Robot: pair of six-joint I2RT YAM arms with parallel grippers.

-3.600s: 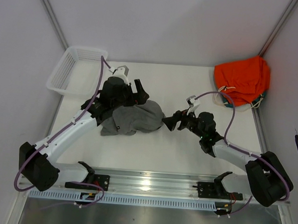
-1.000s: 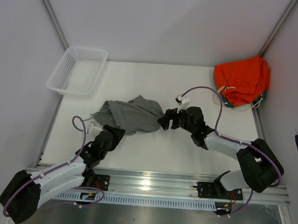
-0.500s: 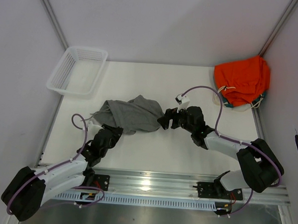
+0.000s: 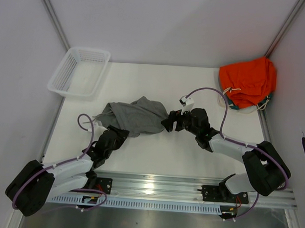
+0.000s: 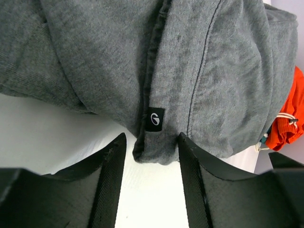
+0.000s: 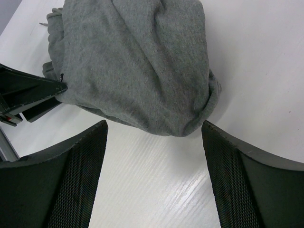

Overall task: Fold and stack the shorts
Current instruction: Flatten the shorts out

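Note:
The grey shorts (image 4: 134, 116) lie crumpled in a heap at the table's middle. My left gripper (image 4: 120, 135) is open at their near left edge. In the left wrist view the hem corner with the small dark tag (image 5: 154, 118) sits just between my open fingertips (image 5: 113, 161), and the gripper (image 5: 152, 138) is not closed on it. My right gripper (image 4: 167, 123) is open at the heap's right end. In the right wrist view its jaws (image 6: 154, 125) stand wide apart, just short of the rounded edge of the shorts (image 6: 142, 71), with bare table between them.
An orange garment (image 4: 248, 79) with a white drawstring lies bunched in the far right corner, also showing in the left wrist view (image 5: 287, 128). A white mesh basket (image 4: 79, 72) stands at the far left. White walls close in both sides.
My left arm, earlier over the heap's far left, now lies low in front and has crept forward up to the tagged hem. The shorts have spread leftward. The right gripper has stayed put.

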